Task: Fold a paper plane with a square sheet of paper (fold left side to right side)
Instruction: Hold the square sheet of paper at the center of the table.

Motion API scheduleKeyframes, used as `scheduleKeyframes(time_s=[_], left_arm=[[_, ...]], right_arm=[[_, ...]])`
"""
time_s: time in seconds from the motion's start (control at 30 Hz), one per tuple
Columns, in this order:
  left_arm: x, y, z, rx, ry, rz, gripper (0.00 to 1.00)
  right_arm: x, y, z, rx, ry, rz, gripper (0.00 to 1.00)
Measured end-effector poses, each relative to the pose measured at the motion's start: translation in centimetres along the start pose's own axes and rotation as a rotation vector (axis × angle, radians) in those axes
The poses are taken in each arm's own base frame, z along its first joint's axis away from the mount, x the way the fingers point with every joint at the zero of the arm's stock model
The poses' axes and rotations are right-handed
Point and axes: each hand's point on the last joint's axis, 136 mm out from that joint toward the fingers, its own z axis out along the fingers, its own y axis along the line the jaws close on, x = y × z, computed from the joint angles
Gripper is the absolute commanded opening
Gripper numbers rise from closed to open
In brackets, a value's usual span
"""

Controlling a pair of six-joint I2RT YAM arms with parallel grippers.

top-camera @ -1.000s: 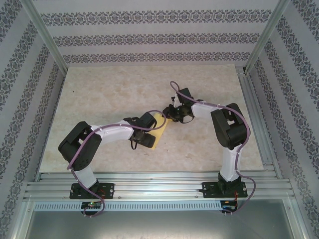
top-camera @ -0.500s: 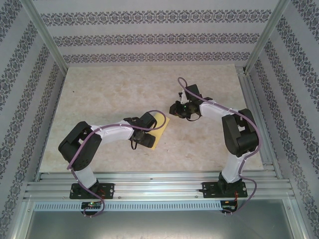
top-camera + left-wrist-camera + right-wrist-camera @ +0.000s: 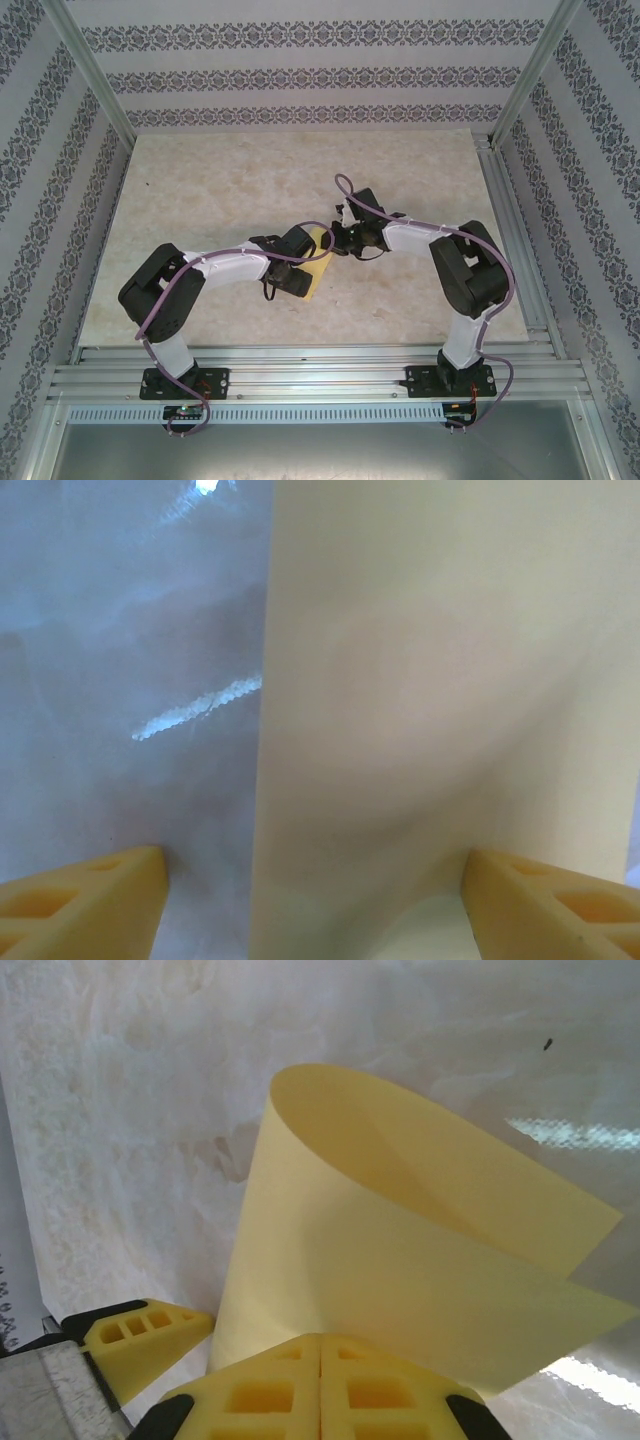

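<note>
Two hands on one yellow sheet, the left released and the right clenched on its edge.
From above, the left hand [image 3: 305, 258] sits low over the sheet of paper [image 3: 319, 270], which lies on the bench [image 3: 220, 190] and sticks out beyond the hand's far and near sides; the right hand [image 3: 334, 240] reaches in to the sheet's far corner, just beside the left hand. At the left wrist, the left hand [image 3: 320, 910] stands wide apart with the sheet [image 3: 420, 680] running forward under its right finger and bare bench [image 3: 120, 630] ahead of its left finger. At the right wrist, the right hand [image 3: 320, 1385] is pressed tight together with the sheet [image 3: 400, 1250] meeting its tips, curling up and over just ahead of them.
</note>
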Motion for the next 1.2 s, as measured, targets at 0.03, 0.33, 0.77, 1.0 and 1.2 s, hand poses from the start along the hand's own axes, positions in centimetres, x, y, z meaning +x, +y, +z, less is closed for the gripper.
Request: scheduleKeyframes(time_s=[0.03,0.33,0.77,1.0,1.2], left_arm=[[0.0,0.0,0.0,0.0,0.0,0.0,0.78],[0.0,0.0,0.0,-0.002,0.005,0.0,0.78],[0.0,0.0,0.0,-0.011,0.002,0.006,0.78],[0.0,-0.1,0.0,-0.011,0.003,0.007,0.78],[0.0,-0.1,0.0,-0.016,0.001,0.011,0.78]], right_arm=[[0.1,-0.3,0.3,0.006,0.006,0.006,0.06],[-0.1,-1.3,1.5,0.032,0.026,0.026,0.06],[0.1,-1.7,1.7,0.069,0.034,0.03,0.07],[0.3,-2.4,1.6,0.104,0.039,0.034,0.07],[0.0,-1.8,1.4,0.107,0.036,0.025,0.07]])
